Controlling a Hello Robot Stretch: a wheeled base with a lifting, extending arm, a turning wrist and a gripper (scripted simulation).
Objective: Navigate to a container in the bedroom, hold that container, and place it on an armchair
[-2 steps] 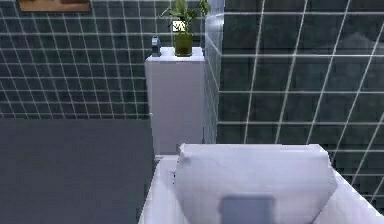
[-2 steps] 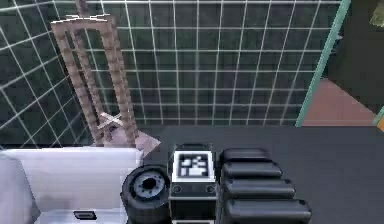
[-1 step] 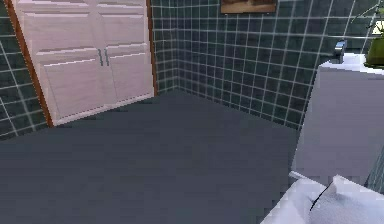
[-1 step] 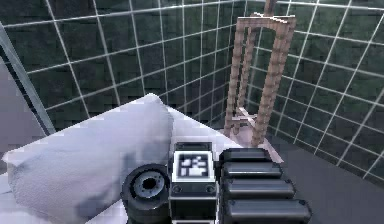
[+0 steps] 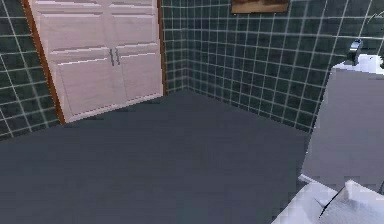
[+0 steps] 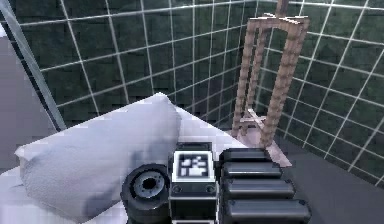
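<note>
The arm's dark ribbed bar (image 6: 262, 188) rises from the bottom edge of the arm side view, with a white marked square (image 6: 192, 166) at its end. Left of that square sits the gripper's (image 6: 150, 192) round dark body, low in the picture. Its fingers cannot be made out, and a large white pillow (image 6: 100, 150) lies on a bed right behind it, so I cannot tell whether it holds anything. In the forward view a small dark and pale blob (image 5: 356, 47) stands on top of a tall grey cabinet (image 5: 350, 120) at the right edge.
White double doors (image 5: 100, 50) stand at the forward view's left in dark green tiled walls, with dark floor (image 5: 150, 160) before them. A framed picture (image 5: 260, 5) hangs up high. A bed corner with a pillow (image 5: 350, 205) fills the lower right. A wooden frame stand (image 6: 268, 75) leans by the tiled wall.
</note>
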